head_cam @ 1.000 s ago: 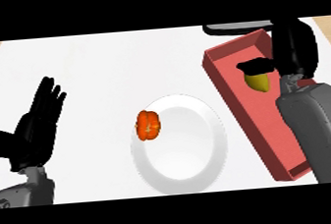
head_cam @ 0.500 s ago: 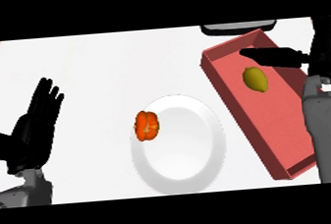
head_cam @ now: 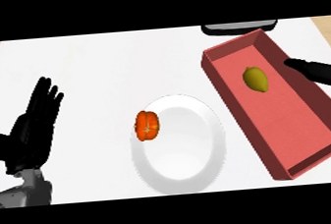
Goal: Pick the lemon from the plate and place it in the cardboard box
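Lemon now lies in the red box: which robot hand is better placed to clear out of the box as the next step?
Right. The right robot hand reaches over the box's rim beside the lemon. The left robot hand rests open at the view's left.

One lemon (head_cam: 257, 78), one box (head_cam: 297, 123), one plate (head_cam: 193, 156), one orange fruit (head_cam: 148, 125) (two robot hands).

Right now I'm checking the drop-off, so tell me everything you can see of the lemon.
The lemon is a small olive-yellow oval with pointed ends and a dull skin. It lies on the floor of the red box, in its far half, clear of the walls. Nothing touches it; the right hand is beside it, apart.
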Robot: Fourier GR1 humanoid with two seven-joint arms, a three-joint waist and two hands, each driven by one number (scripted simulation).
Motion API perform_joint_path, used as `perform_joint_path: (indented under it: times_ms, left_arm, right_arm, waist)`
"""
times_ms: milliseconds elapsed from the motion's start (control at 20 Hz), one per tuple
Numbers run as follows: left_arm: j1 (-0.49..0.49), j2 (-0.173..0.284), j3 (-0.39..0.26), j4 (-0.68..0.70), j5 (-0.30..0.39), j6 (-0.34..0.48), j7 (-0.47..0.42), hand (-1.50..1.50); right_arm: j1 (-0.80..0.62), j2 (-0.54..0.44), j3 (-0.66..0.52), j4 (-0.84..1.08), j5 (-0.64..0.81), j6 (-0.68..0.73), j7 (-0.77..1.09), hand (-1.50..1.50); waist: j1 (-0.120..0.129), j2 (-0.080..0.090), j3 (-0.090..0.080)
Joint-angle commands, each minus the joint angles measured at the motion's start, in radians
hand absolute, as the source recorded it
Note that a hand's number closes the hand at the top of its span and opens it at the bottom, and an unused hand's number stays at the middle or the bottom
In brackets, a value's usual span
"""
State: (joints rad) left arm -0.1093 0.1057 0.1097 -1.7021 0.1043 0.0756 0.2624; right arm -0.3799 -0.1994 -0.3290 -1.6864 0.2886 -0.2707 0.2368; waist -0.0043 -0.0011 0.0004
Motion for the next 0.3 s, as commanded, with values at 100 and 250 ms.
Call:
perform_joint_path:
  times_ms: [100,250]
  left_arm:
    - [-0.033,-0.009,-0.009,0.013,-0.010,0.013,0.018,0.00]
    - [0.045,-0.029,-0.029,0.024,-0.030,-0.003,-0.066,0.00]
  right_arm:
    - [0.087,-0.050,-0.095,-0.003,-0.141,0.038,-0.107,-1.50]
    - [0.170,-0.067,-0.136,-0.012,-0.199,0.087,-0.147,-1.50]
  waist:
    - [0.002,0.001,0.000]
    - [0.003,0.001,0.000]
